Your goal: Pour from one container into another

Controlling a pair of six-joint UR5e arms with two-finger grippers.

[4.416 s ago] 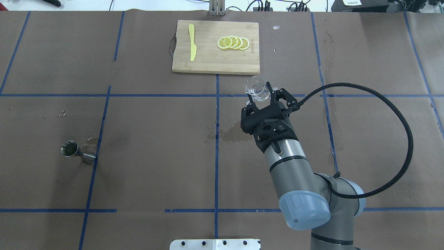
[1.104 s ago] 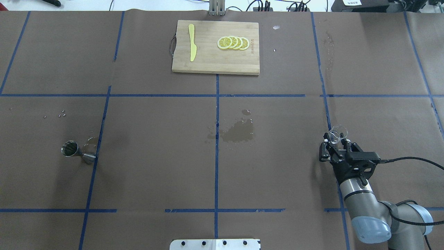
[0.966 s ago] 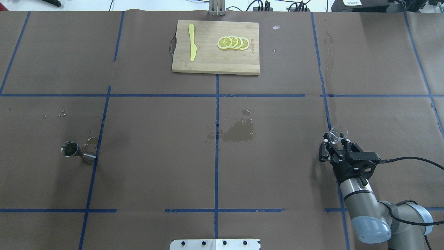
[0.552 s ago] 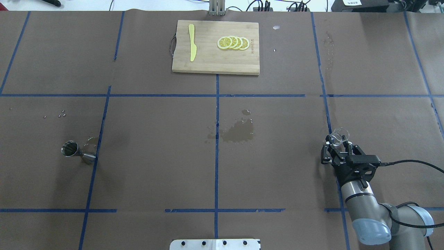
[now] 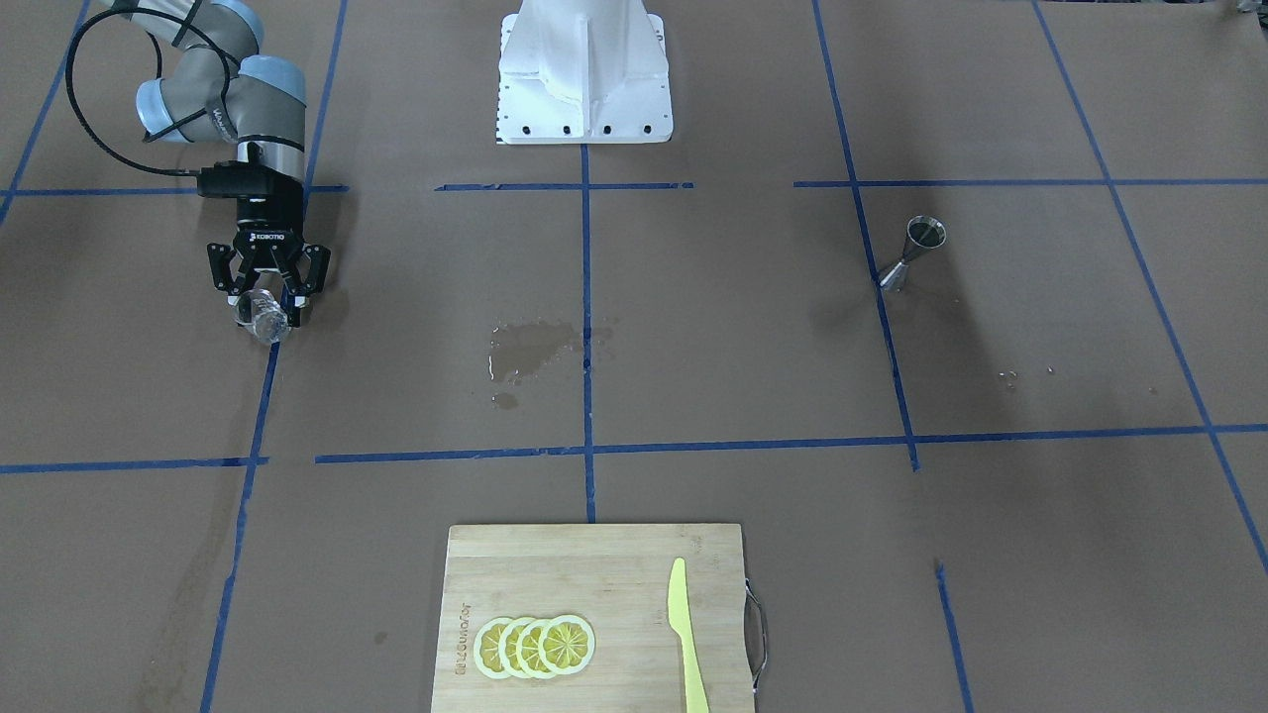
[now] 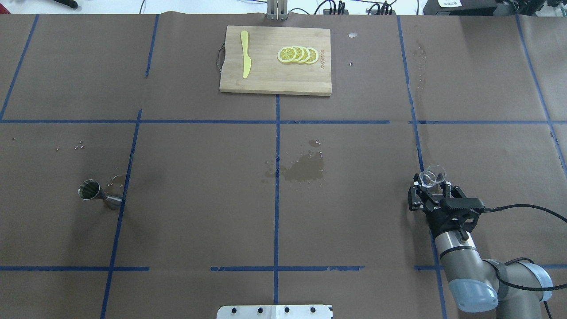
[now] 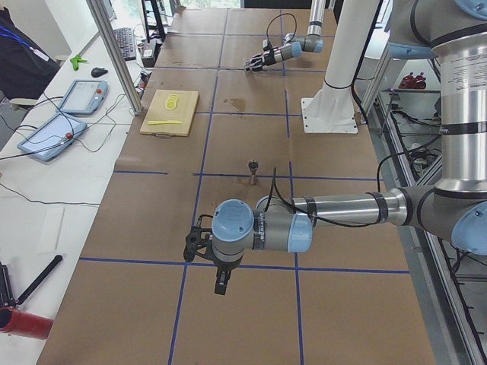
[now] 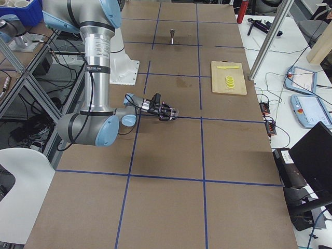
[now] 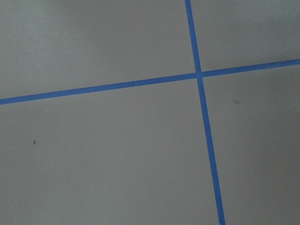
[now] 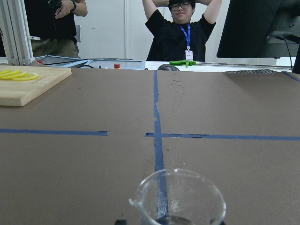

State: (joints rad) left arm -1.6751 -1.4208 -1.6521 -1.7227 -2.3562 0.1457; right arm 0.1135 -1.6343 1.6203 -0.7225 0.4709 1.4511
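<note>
Right gripper (image 6: 432,192) has its fingers spread on either side of the small glass beaker (image 6: 432,177), which stands upright at about 4 o'clock on the table, probably parked clear of the jigger (image 6: 95,193) way over at 9. Wrist cam shows the beaker (image 10: 178,197) looks empty; overhead doesn't. Left gripper (image 7: 196,245): it's spread wide open.

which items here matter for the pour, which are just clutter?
For the pour:
- glass beaker, at the right gripper
- metal jigger, standing far across the table

Just lying about:
- cutting board
- lemon slices
- yellow knife
- wet patch
</note>
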